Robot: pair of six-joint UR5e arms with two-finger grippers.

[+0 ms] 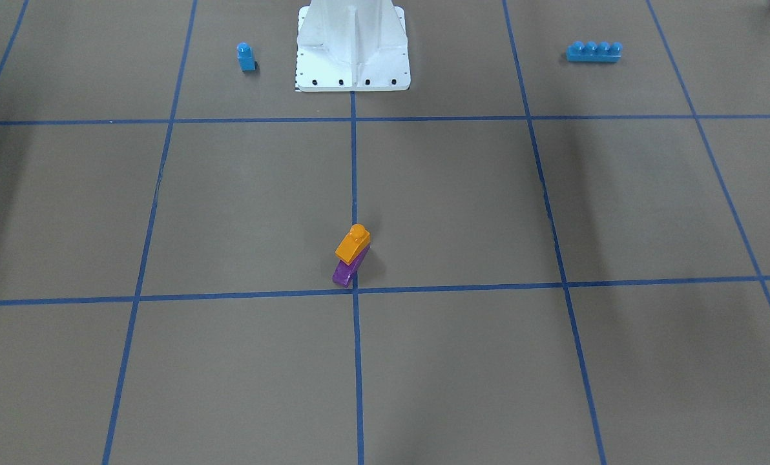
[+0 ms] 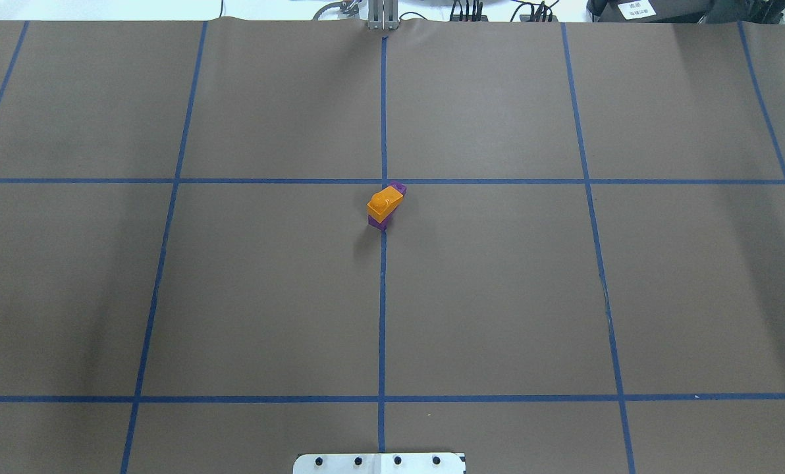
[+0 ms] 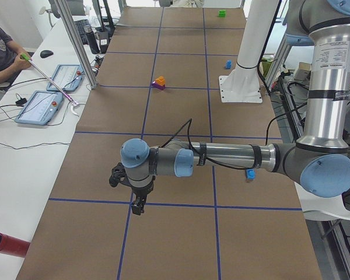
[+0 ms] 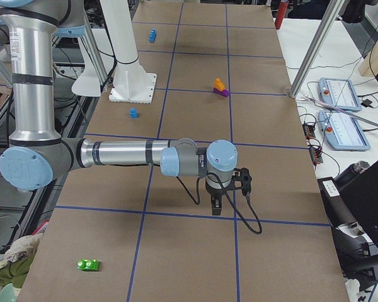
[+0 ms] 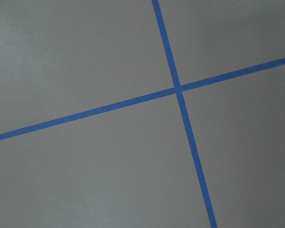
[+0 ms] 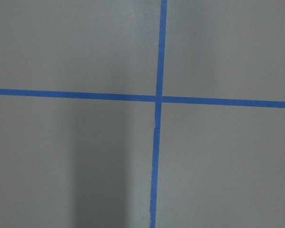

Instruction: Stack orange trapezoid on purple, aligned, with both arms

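the stacking looks done. the orange trapezoid (image 1: pixel 353 244) sits on top of the purple (image 1: pixel 347 270), stud up, and the pair stands alone out in front of the white base pedestal (image 1: pixel 353 51), well apart from it, on the blue tape line that runs out from the pedestal's middle. from overhead the two bricks point the same way, slanted to the tape grid, and a little purple shows past the orange at both ends. whether that is a real offset or only the sloped faces and the viewing angle cannot be told, so the alignment reads as close but unconfirmed.

neither arm is near the stack. the left gripper (image 3: pixel 137 207) hangs over a tape crossing far out to the pedestal's left, and the right gripper (image 4: pixel 216 207) hangs likewise far out to its right. both show only in the side views, so one cannot tell whether either claw is spread or closed. each wrist camera shows only brown paper and tape, no brick.

as a judgement, nothing is left beyond perhaps checking the fit. a blue single-stud brick (image 1: pixel 246 57) and a blue four-stud brick (image 1: pixel 593 51) lie on either side of the pedestal, untouched.
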